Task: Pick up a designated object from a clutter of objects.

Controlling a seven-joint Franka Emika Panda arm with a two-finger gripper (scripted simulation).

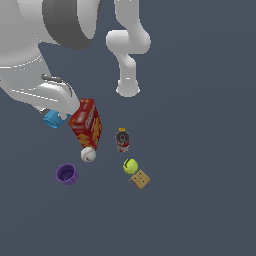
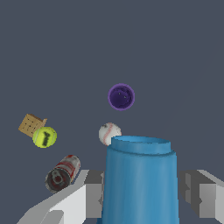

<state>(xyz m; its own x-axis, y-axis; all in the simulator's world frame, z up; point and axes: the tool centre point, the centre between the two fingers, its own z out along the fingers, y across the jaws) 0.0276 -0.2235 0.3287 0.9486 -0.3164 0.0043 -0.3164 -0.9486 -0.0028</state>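
Observation:
The designated object, a bright-blue stubby cylinder (image 1: 51, 119), sits between my gripper's (image 1: 56, 116) fingers at the exterior view's left, next to the tall red box (image 1: 86, 124). In the wrist view the blue cylinder (image 2: 141, 179) fills the gap between the grey fingers (image 2: 89, 192), and the gripper (image 2: 142, 194) is shut on it. It appears held above the floor. The rest of the clutter lies apart from it: white baseball (image 1: 88, 154), purple cup (image 1: 66, 174), tennis ball (image 1: 130, 166), tan square (image 1: 140, 179), dark can (image 1: 122, 140).
The arm's base (image 1: 128, 87) stands behind the clutter. In the wrist view the purple cup (image 2: 121, 96), baseball (image 2: 109, 133), tennis ball (image 2: 44, 137), tan square (image 2: 30, 124) and dark can (image 2: 63, 173) show beyond the blue cylinder. The red box stands upright.

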